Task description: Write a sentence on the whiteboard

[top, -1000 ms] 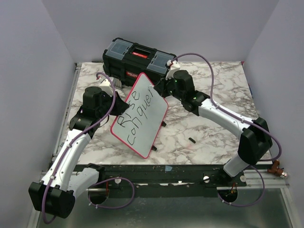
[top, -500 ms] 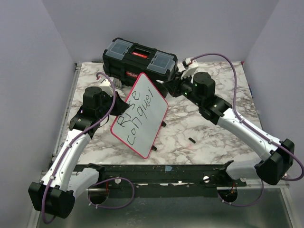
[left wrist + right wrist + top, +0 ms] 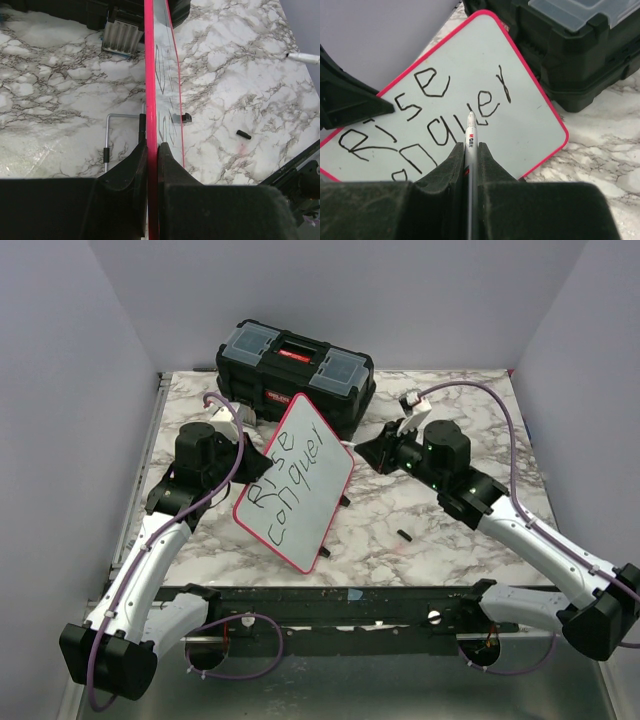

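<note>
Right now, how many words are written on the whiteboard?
2: "Rise" on the first line of the whiteboard, "conquer" on the line under it, as one reads. The top view shows the whole face, so none seems hidden.

The left arm (image 3: pixel 145 560) and right arm (image 3: pixel 530 540) have white links and black joints. A purple cable (image 3: pixel 470 383) runs along each. Green lights (image 3: pixel 413 464) dot the right wrist. The left gripper (image 3: pixel 152 150) and right gripper (image 3: pixel 471 147) are matte black.

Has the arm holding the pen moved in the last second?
Yes. The right gripper, shut on the marker pen, has backed rightward off the whiteboard, away from the toolbox.
</note>
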`<action>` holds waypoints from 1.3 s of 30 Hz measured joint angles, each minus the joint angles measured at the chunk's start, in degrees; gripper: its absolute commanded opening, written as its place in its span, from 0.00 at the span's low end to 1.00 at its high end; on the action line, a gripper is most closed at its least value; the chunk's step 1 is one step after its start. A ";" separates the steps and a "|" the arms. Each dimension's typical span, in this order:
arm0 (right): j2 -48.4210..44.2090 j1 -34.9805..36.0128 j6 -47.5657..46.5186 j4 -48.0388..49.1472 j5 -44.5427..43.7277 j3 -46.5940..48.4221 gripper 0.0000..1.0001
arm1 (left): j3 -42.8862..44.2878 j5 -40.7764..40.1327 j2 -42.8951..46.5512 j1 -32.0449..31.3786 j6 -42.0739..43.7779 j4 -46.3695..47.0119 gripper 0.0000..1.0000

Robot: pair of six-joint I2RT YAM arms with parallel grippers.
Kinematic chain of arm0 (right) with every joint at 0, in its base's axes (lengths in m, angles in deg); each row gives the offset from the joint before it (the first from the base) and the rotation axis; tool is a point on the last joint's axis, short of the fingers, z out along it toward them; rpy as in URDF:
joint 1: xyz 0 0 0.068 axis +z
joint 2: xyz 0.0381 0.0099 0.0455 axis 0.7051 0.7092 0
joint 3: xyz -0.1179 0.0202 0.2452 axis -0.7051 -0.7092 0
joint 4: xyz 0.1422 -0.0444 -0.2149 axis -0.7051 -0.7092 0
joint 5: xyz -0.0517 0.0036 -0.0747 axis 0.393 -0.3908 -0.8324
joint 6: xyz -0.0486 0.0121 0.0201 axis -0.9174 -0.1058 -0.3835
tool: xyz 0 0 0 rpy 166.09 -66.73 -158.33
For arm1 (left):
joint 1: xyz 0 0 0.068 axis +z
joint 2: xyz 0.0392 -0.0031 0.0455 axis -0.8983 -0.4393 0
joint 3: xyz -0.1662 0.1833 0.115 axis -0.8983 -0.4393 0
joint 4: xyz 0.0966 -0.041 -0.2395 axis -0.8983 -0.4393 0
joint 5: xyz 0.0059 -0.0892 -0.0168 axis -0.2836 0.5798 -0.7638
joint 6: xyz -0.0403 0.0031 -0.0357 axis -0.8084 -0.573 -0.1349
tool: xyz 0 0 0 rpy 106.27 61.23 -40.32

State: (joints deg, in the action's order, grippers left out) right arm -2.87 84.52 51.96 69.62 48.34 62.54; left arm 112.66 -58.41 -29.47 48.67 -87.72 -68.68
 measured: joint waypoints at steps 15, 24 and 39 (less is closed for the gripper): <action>-2.21 3.30 3.21 -0.76 4.57 -7.15 0.01 | 0.00 -0.09 0.00 -0.20 0.00 0.02 0.00; -1.53 11.08 2.19 0.20 3.32 -9.84 0.01 | 0.02 -0.44 0.00 -0.24 0.02 0.02 0.00; -0.35 18.08 -1.20 5.44 3.26 -16.39 0.01 | 0.09 -0.48 -0.04 -0.24 0.02 -0.04 0.00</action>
State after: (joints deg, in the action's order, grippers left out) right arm -3.22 102.59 50.76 75.06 51.60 46.15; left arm 112.75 -58.89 -29.52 48.43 -87.70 -68.73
